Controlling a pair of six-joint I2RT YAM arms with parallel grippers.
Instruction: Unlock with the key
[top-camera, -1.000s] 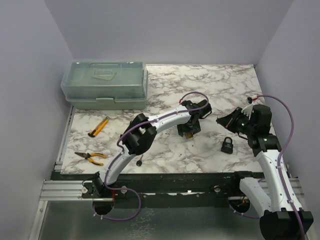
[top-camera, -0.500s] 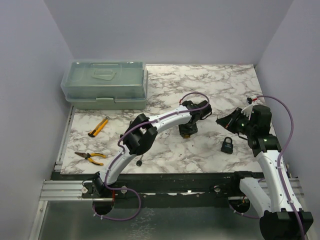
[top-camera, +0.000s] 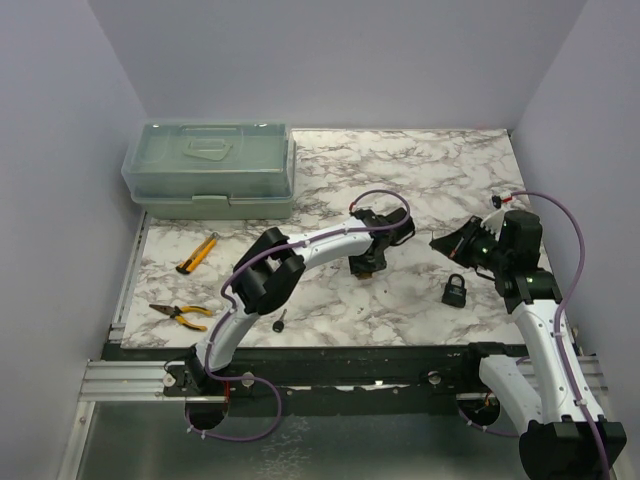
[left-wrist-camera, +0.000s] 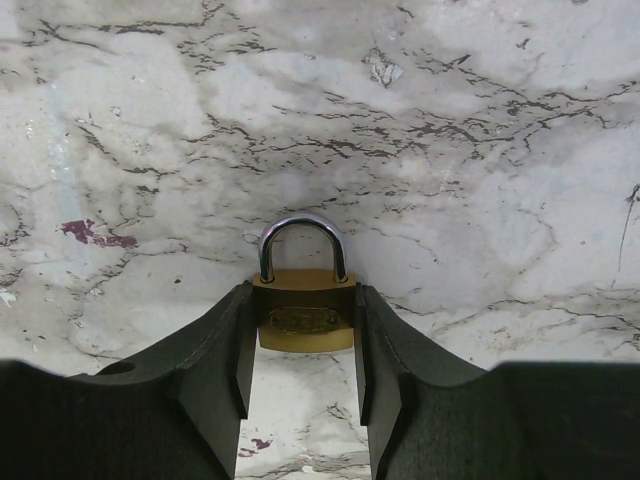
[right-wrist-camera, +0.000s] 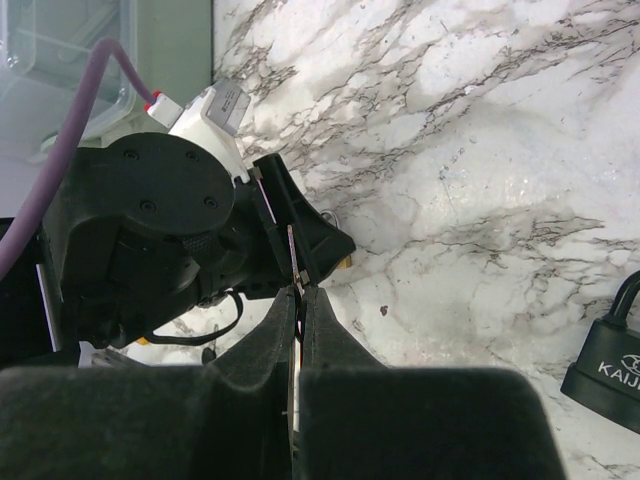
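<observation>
Metal-bladed thin key pinched edge-on in right fingers; left fingers clamp brass padlock.

Saw a pale green translucent plastic box, lid shut, at eleven o'clock on the white grey-veined marble tabletop. Found a yellow-and-black utility knife at nine o'clock. Noted yellow-handled metal pliers at eight o'clock, near the front edge.
</observation>
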